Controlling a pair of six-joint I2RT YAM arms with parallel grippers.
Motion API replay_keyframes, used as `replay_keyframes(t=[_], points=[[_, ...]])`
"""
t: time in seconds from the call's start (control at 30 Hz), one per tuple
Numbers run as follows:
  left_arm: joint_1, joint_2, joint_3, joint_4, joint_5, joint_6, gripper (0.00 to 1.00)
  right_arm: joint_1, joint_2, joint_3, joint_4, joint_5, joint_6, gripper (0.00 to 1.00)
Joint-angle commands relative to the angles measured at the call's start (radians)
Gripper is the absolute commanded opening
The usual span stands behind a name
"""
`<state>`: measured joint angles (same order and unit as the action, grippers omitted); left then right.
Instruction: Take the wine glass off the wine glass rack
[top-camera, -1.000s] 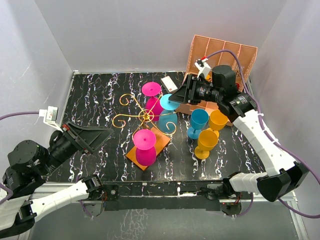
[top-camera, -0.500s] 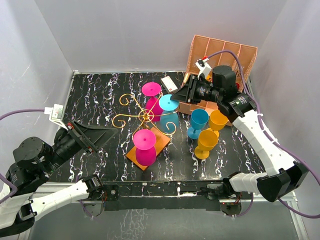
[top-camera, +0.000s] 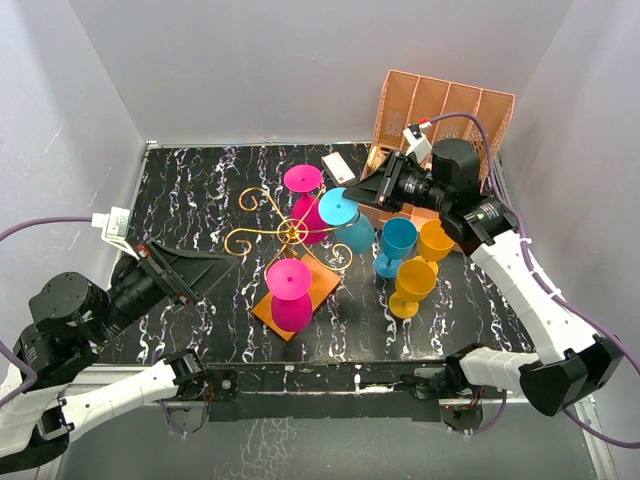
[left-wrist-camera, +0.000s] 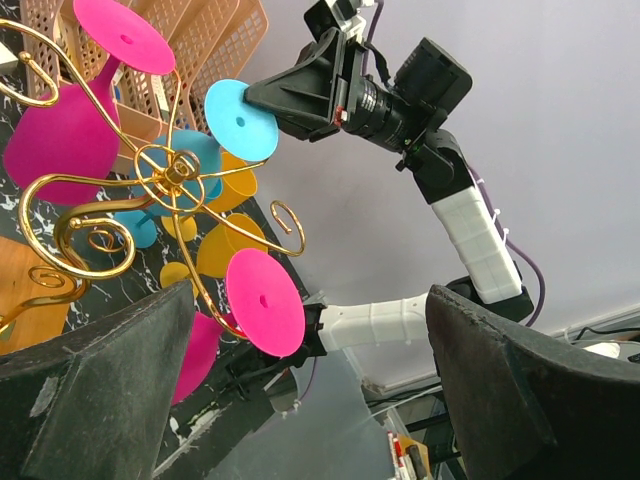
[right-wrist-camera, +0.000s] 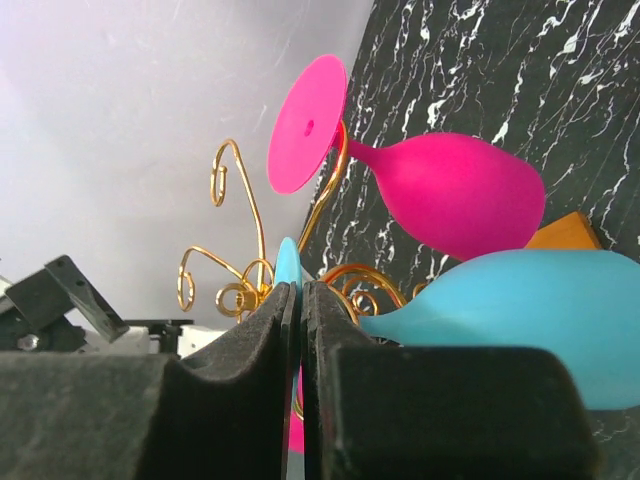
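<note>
Lower left of the overhead view: left gripper (top-camera: 185, 272), jaws spread wide, holding nothing, apart from the wine glass rack (top-camera: 290, 232). Centre: gold wire rack on an orange base, two pink glasses (top-camera: 291, 282) hung upside down on it. Just right of centre: blue wine glass (top-camera: 355, 237), upside down beside the rack's right-hand scroll, foot pinched edge-on in the closed right gripper (top-camera: 350, 200); cannot tell whether clear of the wire. Above: white card (top-camera: 338, 165), print too small to read. Right: upright blue and yellow glasses (top-camera: 413, 280).
</note>
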<state>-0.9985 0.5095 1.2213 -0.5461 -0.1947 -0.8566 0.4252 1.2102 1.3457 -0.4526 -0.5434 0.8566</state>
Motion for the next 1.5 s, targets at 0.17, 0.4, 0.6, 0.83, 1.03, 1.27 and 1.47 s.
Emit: replay_keyframes(t=[0.17, 0.4, 0.6, 0.83, 1.03, 1.27, 1.47], points=[[-0.001, 0.012, 0.017, 0.039, 0.013, -0.001, 0.97, 0.0, -0.103, -0.072, 0.149, 0.104, 0.264, 0.08], [0.0, 0.016, 0.018, 0.054, 0.014, 0.002, 0.97, 0.0, -0.146, -0.11, 0.146, 0.171, 0.352, 0.08], [0.0, 0.008, -0.005, 0.09, 0.023, -0.005, 0.97, -0.003, -0.171, -0.103, 0.106, 0.16, 0.352, 0.08], [0.0, -0.011, -0.028, 0.09, 0.018, -0.019, 0.97, -0.002, -0.181, -0.122, 0.101, 0.061, 0.324, 0.08], [0.0, -0.004, -0.009, 0.069, 0.005, -0.01, 0.97, -0.002, -0.168, -0.127, 0.149, -0.055, 0.282, 0.08], [-0.001, 0.002, -0.015, 0.069, 0.006, -0.012, 0.97, -0.002, -0.107, -0.102, 0.222, -0.126, 0.278, 0.08], [-0.001, 0.001, -0.011, 0.072, 0.003, -0.015, 0.97, -0.002, -0.05, -0.055, 0.228, -0.099, 0.305, 0.08]])
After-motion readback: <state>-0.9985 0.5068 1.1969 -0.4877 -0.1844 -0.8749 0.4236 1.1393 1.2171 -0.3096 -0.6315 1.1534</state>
